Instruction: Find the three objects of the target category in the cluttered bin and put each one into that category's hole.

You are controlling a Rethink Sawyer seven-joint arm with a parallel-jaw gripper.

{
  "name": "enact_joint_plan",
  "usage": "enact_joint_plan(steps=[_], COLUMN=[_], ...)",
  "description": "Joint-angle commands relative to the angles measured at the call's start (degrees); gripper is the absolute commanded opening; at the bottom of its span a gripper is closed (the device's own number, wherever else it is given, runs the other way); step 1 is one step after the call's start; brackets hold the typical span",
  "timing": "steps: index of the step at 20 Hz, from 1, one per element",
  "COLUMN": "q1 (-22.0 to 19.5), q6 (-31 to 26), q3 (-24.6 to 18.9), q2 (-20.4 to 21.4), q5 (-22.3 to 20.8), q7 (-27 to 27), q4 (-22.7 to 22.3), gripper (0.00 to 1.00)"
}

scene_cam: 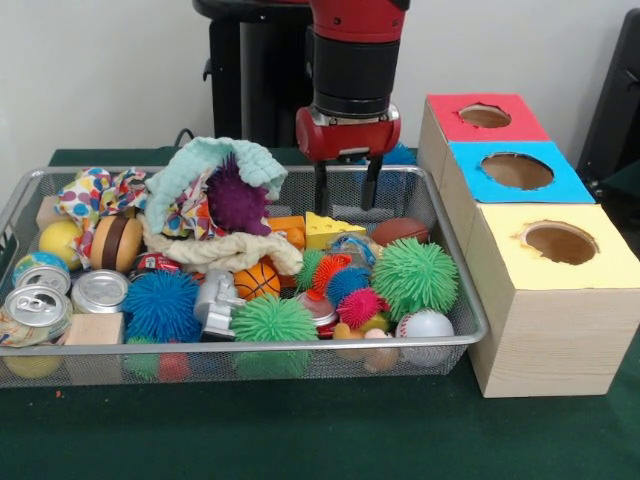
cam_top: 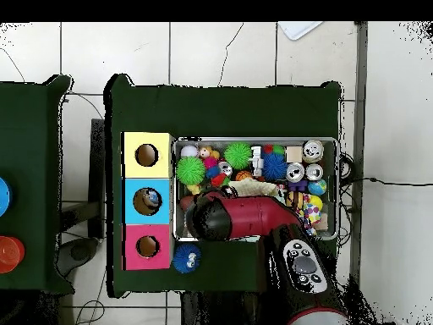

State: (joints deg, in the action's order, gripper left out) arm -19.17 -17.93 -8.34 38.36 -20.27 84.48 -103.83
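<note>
My gripper (scene_cam: 346, 186) hung open, empty, above cheese wedge (scene_cam: 330, 229) at bin (scene_cam: 455, 290) rear. Risk: descending fingers snagging rope (scene_cam: 225, 252) or nudging neighbours, spoiling grasp.

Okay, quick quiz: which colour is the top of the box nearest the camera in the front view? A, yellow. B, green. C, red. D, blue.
A: in the front view the nearest box has a yellow top around its hole, with the blue-topped box behind it and the red-topped box farthest back.
</note>
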Motion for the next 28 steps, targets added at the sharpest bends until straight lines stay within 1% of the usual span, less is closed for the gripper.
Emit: enact_joint_plan(steps=[1, 8, 12, 19, 21, 23, 28], q1=[-2.2, -2.5, -2.5, -1.6, -0.3, 1.7, 6.7], q6=[3.0, 4.9, 6.3, 4.5, 4.5, 6.4, 6.0], q3=[-4.1, -4.9, -5.3, -4.7, -3.9, -2.7, 0.5], q2=[-2.9, -4.5, -4.2, -5.0, -5.5, -6.4, -7.0], q5=[0.8, 1.1, 1.5, 3.1, 4.2, 4.9, 8.6], q7=[6.2, 6.5, 7.4, 8.5, 10.3, 12.4, 15.9], q4=[4.3, 6.1, 6.3, 6.8, 6.6, 6.8, 6.5], gripper=[1.00, 1.00, 1.00, 1.00, 1.00, 1.00, 1.00])
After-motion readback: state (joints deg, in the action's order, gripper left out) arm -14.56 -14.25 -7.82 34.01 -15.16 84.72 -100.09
